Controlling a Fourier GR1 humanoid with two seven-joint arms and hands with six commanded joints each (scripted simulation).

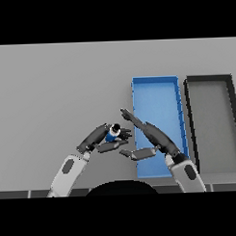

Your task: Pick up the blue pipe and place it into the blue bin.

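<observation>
The blue pipe (111, 136) is a short blue piece with a dark end, held just above the table left of the blue bin (156, 89). My left hand (98, 137) has its fingers and thumb curled round it. Close beside it, my right hand (152, 134) reaches over the bin's left wall with straight fingers pointing up-left and the thumb spread toward the pipe; it holds nothing. The bin is a long blue tray running away from me, and its near end is partly covered by my right arm.
A dark grey bin (189, 112) of the same shape stands directly right of the blue one. Grey tabletop (56, 88) stretches to the left and far side.
</observation>
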